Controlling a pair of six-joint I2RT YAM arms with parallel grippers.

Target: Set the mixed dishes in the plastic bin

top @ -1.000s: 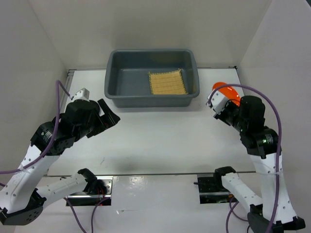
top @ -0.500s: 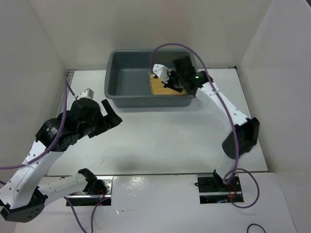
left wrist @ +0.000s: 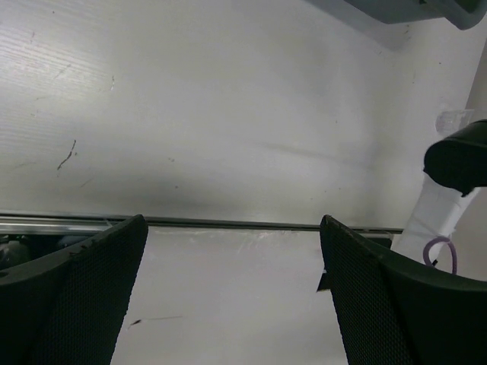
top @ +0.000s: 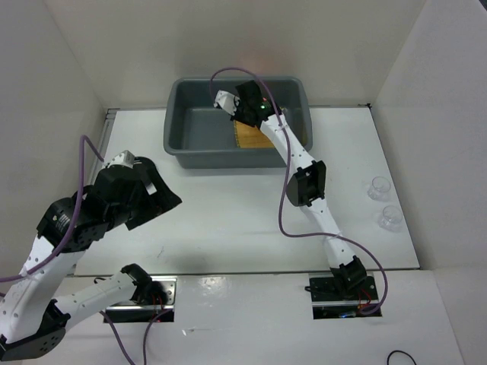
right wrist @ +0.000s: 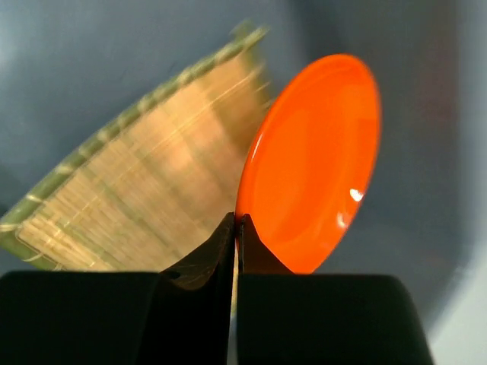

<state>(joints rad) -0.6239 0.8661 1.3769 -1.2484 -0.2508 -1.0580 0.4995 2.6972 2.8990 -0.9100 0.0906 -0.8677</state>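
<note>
Orange plate (right wrist: 312,163) hangs edge-on above the bamboo mat (right wrist: 129,190) inside the plastic bin (top: 205,129), its rim pinched by the right gripper (right wrist: 237,228). Released while tilted like this, it could roll or clatter against the bin wall. The left gripper (left wrist: 232,228), fingers spread and empty, hovers near left.

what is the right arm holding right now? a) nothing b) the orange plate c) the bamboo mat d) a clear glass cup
b: in the right wrist view the right jaws are shut on the rim of the orange plate, with the bamboo mat lying behind it in the plastic bin.
</note>
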